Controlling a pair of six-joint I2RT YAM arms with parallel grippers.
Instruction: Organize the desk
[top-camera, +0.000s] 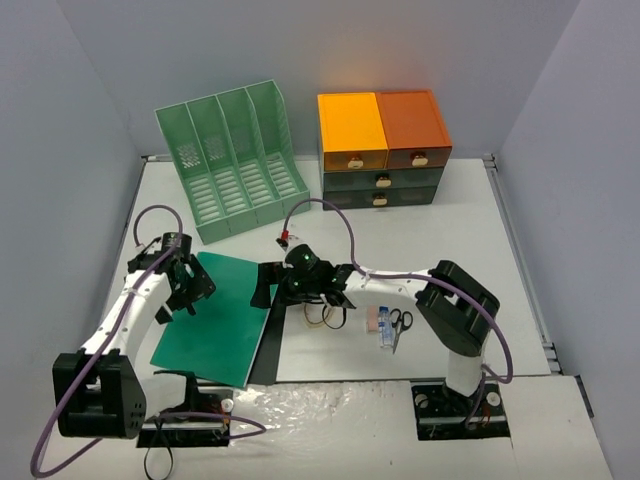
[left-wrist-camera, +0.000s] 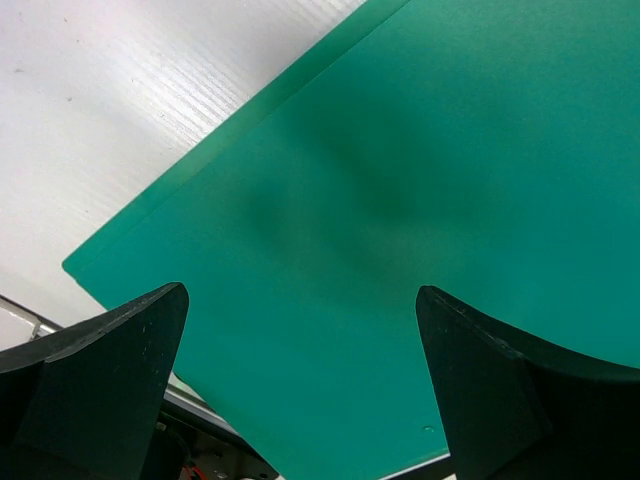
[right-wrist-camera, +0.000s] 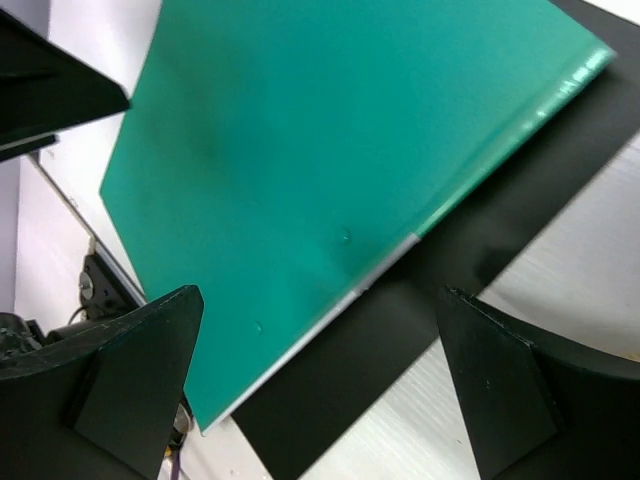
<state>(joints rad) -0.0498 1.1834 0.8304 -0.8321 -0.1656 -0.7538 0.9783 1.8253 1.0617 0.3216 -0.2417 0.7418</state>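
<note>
**Both claws poised over the folder, nothing gripped.** We see the left claw hanging close above the green folder, its jaws spread as wide as they go and nothing between them. The right claw is equally wide and empty over the folder's right edge, where a black sheet shows from under it. The folder lies flat on the near-left part of the desk, the white top that carries everything here. Farther out, a green file rack stands at the far left and an orange-and-green drawer cabinet at the far middle. Scissors lie near the right arm, beside a small item we cannot identify.

We judge the step in hand to be the approach to the folder, before any grasp. The next move probably calls for working a finger under a thin, flat edge. One claw may have to steady or lift the folder while the other closes on it, likely for a slot in the rack.
</note>
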